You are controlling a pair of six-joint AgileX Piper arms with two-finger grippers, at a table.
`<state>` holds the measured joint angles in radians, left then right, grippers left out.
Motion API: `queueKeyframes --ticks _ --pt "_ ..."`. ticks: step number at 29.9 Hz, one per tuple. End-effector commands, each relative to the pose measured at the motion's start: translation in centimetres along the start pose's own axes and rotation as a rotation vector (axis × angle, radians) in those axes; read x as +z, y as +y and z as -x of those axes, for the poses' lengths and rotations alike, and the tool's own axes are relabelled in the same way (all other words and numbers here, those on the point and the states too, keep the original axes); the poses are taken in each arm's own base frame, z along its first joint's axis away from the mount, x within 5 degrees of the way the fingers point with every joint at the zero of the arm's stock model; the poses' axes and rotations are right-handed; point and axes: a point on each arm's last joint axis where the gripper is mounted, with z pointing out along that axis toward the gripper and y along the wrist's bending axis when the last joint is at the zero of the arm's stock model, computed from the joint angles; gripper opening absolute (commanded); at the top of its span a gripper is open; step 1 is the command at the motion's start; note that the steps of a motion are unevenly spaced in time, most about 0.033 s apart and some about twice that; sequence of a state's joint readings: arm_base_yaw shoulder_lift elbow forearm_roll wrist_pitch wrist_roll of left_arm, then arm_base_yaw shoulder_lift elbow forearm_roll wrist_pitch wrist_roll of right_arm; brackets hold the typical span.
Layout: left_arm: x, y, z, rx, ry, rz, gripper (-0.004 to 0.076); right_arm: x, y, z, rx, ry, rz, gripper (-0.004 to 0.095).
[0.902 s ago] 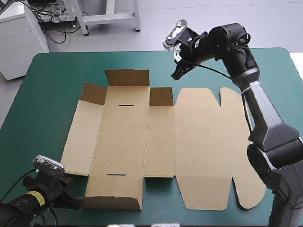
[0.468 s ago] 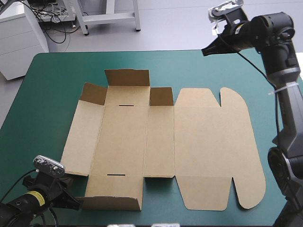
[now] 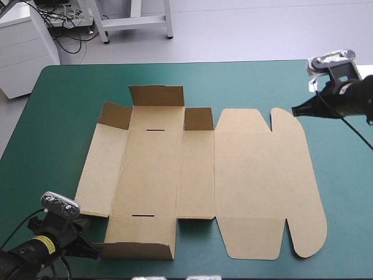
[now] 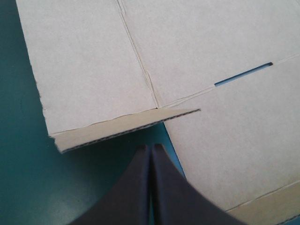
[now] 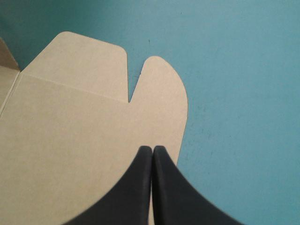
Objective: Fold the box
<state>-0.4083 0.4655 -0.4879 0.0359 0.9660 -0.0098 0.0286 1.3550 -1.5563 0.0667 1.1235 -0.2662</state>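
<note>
Box (image 3: 198, 175) lies mostly flat, few left flaps (image 3: 156, 96) raised, nothing tucked; my left gripper (image 4: 150, 149) and right gripper (image 5: 152, 150) are closed, empty.

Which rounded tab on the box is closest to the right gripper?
The far rounded tab, just ahead of the right gripper; the near rounded tab lies far from it.

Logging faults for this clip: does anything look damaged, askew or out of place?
Nothing stands out. The box lies flat and untorn on the teal-green cover, its far flaps and near flap raised along their creases. The left claw, shut, sits by the near flap; the right claw, shut, is above the rounded tab.
</note>
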Motion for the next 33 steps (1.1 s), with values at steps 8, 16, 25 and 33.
queueKeyframes --ticks 8,16,25,33 --pt "-0.4 0.0 1.1 -0.007 -0.069 -0.005 -0.0032 -4.5 3.3 -10.2 0.003 -0.147 0.034 -0.0018" --pt "-1.4 0.0 1.9 -0.008 -0.104 -0.005 -0.0032 -5.6 5.0 -16.1 -0.012 -0.17 0.051 -0.0018" --pt "-4.7 0.1 3.5 -0.012 -0.138 -0.003 -0.0032 -7.1 5.5 -17.7 -0.021 -0.199 0.04 -0.0018" --pt "-8.4 0.2 7.5 -0.019 -0.262 -0.009 -0.0032 -7.0 5.5 -17.8 -0.022 -0.201 0.039 -0.0018"
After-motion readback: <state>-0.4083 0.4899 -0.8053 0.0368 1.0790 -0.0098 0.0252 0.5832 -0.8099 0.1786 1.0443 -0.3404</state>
